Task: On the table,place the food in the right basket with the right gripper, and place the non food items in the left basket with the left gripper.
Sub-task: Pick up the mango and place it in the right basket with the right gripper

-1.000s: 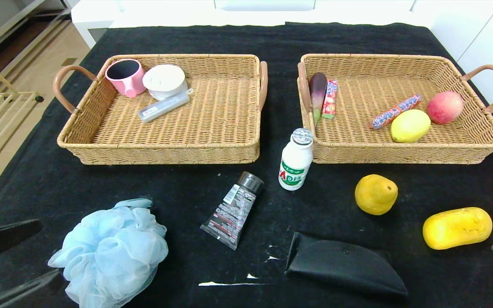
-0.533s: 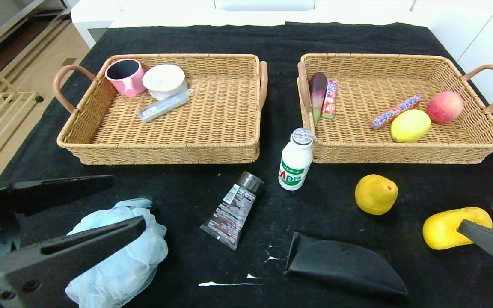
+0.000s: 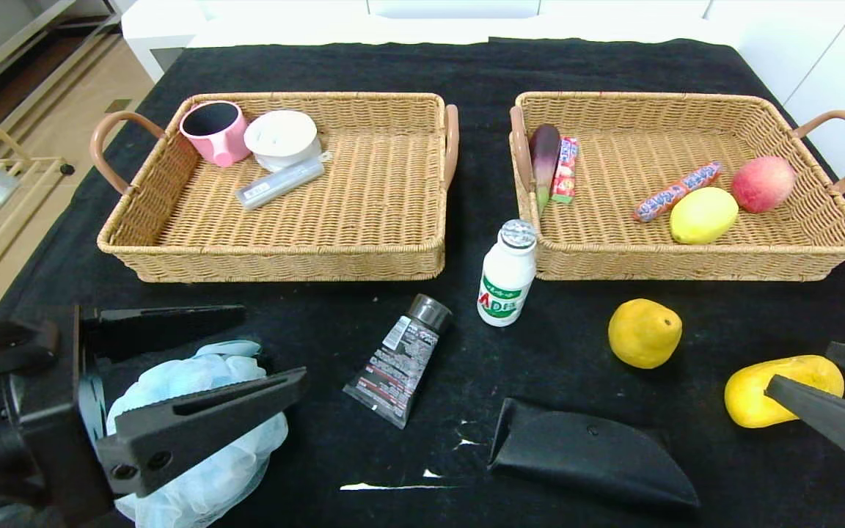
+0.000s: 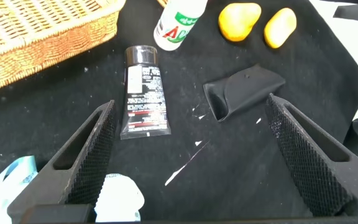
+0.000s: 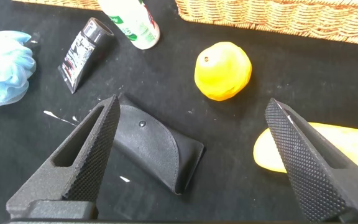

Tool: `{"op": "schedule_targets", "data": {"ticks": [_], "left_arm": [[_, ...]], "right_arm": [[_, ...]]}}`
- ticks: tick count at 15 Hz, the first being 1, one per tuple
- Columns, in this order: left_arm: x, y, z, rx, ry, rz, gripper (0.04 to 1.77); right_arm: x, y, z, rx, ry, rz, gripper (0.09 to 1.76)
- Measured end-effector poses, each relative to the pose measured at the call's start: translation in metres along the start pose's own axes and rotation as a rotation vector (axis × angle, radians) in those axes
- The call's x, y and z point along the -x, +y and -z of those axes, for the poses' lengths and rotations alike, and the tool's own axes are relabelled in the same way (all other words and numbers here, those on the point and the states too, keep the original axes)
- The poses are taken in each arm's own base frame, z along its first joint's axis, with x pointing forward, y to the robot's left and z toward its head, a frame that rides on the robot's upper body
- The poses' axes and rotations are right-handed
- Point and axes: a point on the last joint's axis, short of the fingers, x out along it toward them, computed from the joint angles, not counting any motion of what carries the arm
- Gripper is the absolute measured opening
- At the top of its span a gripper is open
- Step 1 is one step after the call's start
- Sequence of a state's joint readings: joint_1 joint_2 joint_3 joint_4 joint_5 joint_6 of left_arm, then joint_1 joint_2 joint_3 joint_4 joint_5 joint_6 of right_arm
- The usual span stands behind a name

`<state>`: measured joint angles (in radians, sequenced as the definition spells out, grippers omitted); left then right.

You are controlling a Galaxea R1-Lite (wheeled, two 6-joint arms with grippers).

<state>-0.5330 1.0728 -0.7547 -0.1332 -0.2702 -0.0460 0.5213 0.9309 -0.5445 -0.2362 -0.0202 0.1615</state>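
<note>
Our left hand [image 3: 243,352] hangs released over the puff [image 3: 195,433] on the worktop [image 3: 576,323]; its soft mesh could slip. Our right hand [image 3: 844,385], also released, nears the mango [image 3: 756,392], which could roll.

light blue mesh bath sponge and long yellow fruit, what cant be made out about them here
- Light blue mesh bath sponge: in the head view the open left gripper covers its middle; the left wrist view shows only scraps.
- Long yellow fruit: the open right gripper hides its right end in the head view; the right wrist view's edge cuts it off.
</note>
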Motion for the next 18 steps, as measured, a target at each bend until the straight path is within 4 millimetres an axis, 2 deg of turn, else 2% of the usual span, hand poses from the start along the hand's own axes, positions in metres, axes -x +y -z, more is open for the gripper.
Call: {"op": "schedule_targets", "data": {"ticks": [3,5,9,14,18], "left_arm": [[-0.001,0.0,0.001,0.001,0.006,0.001,1.72],[0.0,0.0,0.001,0.0,0.002,0.0,1.72],[0.003,-0.001,0.001,-0.001,-0.004,0.0,1.72],[0.004,-0.001,0.001,-0.002,-0.008,-0.001,1.72],[0.005,-0.001,0.0,-0.002,-0.012,-0.002,1.72]], "right_arm": [[-0.001,-0.001,-0.002,-0.004,-0.007,0.023,1.71],[-0.002,-0.003,-0.007,-0.004,-0.016,0.116,1.71],[-0.003,-0.007,-0.012,-0.008,0.118,0.31,1.71],[-0.017,-0.016,-0.031,-0.285,0.237,0.572,1.71],[-0.038,-0.026,-0.042,-0.565,0.278,0.712,1.71]]}}
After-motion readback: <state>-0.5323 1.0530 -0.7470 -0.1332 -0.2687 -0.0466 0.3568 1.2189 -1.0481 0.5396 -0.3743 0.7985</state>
